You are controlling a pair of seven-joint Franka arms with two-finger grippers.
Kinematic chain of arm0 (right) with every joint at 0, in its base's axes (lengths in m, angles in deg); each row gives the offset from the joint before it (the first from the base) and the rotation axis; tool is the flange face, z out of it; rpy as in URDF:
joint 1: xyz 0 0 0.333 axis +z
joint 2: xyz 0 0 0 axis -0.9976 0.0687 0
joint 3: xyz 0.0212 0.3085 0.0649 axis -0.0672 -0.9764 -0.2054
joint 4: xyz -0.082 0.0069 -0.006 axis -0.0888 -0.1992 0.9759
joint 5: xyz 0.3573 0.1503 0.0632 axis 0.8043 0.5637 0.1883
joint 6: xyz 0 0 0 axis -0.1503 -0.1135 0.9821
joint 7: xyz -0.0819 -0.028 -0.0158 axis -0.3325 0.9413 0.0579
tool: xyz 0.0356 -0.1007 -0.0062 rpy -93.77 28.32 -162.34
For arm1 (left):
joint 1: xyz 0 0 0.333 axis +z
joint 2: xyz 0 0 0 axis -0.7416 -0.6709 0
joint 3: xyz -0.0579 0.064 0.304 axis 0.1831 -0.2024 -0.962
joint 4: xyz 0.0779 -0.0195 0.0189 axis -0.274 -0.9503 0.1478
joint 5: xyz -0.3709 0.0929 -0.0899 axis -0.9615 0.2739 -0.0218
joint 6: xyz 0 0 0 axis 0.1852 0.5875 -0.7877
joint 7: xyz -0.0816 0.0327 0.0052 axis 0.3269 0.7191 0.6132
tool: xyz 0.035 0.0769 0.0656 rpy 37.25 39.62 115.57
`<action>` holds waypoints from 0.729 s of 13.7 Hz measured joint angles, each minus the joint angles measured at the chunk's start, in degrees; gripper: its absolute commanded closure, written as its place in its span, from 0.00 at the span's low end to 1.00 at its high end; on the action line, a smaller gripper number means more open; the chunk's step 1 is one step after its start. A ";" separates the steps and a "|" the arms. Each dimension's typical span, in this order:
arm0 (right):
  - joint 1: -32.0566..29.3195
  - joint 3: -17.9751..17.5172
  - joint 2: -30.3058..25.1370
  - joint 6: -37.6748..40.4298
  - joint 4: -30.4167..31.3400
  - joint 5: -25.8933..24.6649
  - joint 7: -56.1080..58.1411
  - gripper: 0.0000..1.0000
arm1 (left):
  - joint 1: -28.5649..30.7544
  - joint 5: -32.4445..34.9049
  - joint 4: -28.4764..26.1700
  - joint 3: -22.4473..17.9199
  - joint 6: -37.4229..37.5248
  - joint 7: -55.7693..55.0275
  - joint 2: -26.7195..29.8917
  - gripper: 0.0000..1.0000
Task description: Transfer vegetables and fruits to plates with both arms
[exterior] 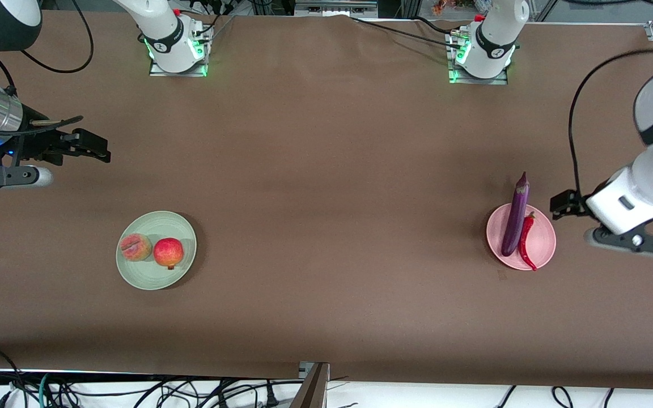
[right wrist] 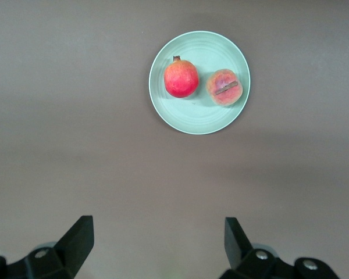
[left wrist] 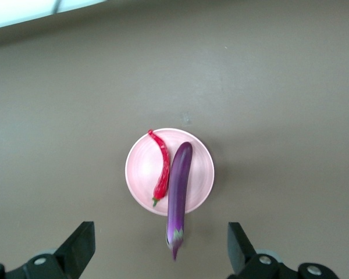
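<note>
Your sorting looks finished: fuzzy peach (exterior: 135,247) and red pomegranate-like fruit (exterior: 168,252) sit on the mint green plate (exterior: 156,277), glossy purple eggplant (exterior: 516,215) and red chili pepper (exterior: 526,240) on the pale pink plate (exterior: 545,245). The left gripper (left wrist: 160,250) hangs just beside the pink plate, the right gripper (right wrist: 157,247) over bare table at its own end, jaws spread and empty; next, you likely just park them.

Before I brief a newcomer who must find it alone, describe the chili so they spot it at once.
Find the pink plate toward the left arm's end of the table. Two things lie on it side by side. The chili is the thin, curved red one with a green stem, shorter than the purple eggplant.
</note>
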 measured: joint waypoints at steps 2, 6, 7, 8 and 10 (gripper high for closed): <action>0.00 0.00 0.00 0.00 0.00 -0.03 0.00 0.01 | -0.01 -0.04 -0.03 -0.07 2.80 -4.10 3.07 0.00; -0.01 0.00 0.00 -0.01 -0.01 -0.07 0.00 0.01 | -3.21 -5.31 -0.37 -5.63 3.64 -4.81 5.92 0.00; -0.02 0.01 0.00 -0.01 -0.01 -0.08 0.00 0.01 | -5.92 -7.40 -0.81 -9.86 3.64 -3.54 6.82 0.00; -0.02 0.02 0.00 -0.01 -0.01 -0.09 0.01 0.01 | -8.21 -8.49 -2.26 -13.05 3.40 -2.28 8.43 0.00; -0.04 0.03 0.00 -0.01 -0.01 -0.10 0.02 0.01 | -11.77 -8.88 -10.52 -16.55 -1.72 -1.71 14.91 0.00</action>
